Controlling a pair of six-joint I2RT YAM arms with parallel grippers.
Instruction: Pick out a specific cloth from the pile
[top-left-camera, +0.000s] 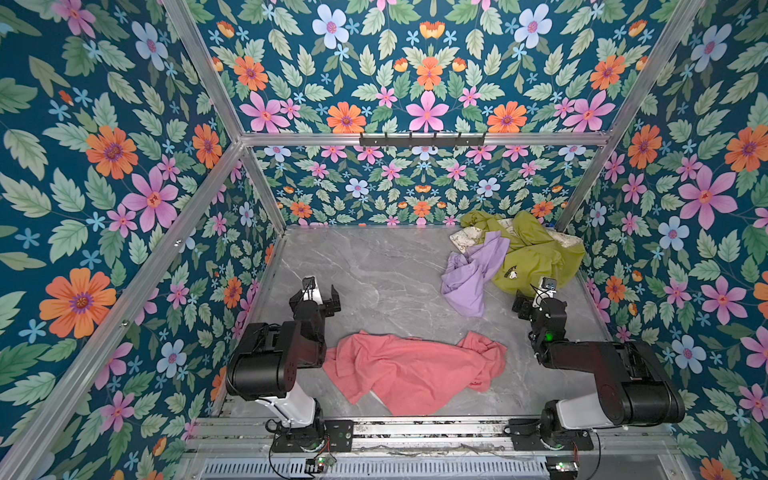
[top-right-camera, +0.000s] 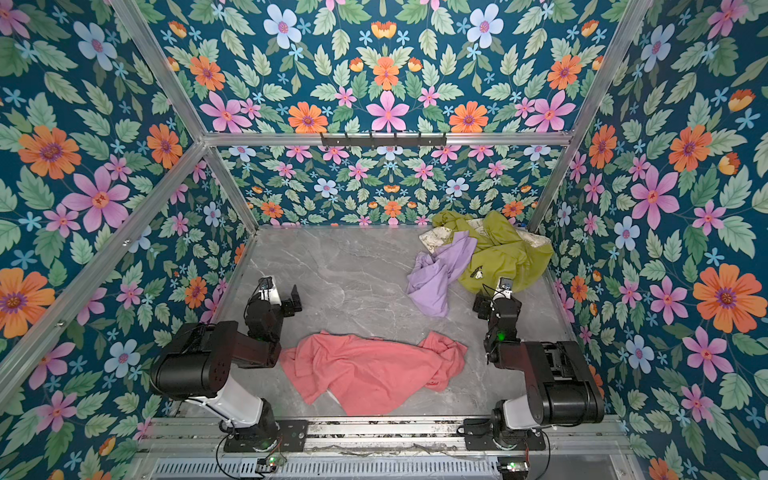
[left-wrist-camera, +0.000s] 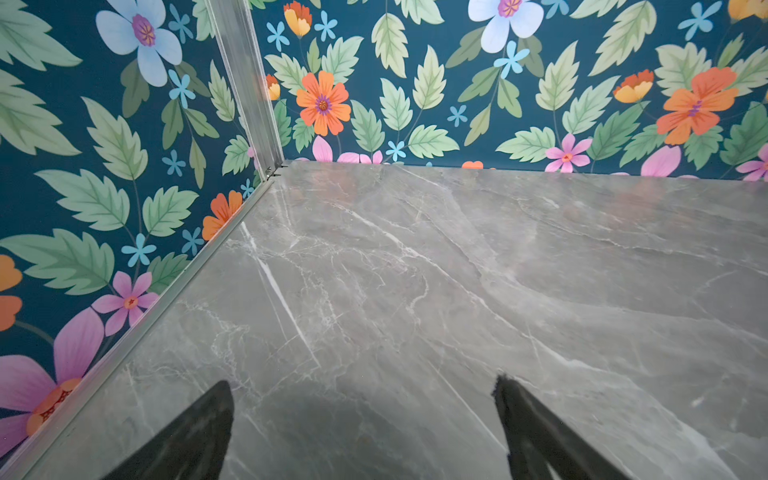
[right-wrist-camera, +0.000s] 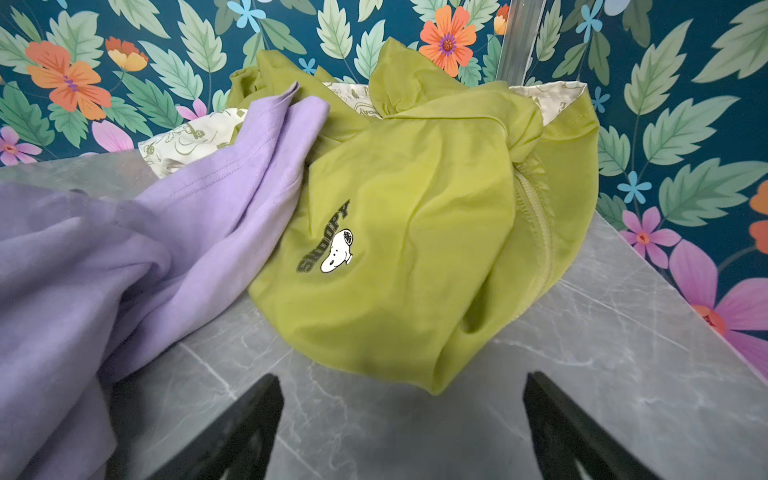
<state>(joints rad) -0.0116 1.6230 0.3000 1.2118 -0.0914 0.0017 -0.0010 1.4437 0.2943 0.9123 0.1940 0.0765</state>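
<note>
The cloth, salmon-pink and wrinkled, lies spread at the front middle of the grey marble table, apart from the pile in the back right corner. The pile holds a lilac cloth, an olive-green garment with a small logo and a cream patterned cloth. My left gripper is open over bare marble, behind the cloth's left end. My right gripper is open and empty, just short of the green garment's near edge.
Floral walls close in the table on three sides, with aluminium posts at the back corners. A black hook rail is mounted high on the back frame. The arm bases sit on a rail along the front edge.
</note>
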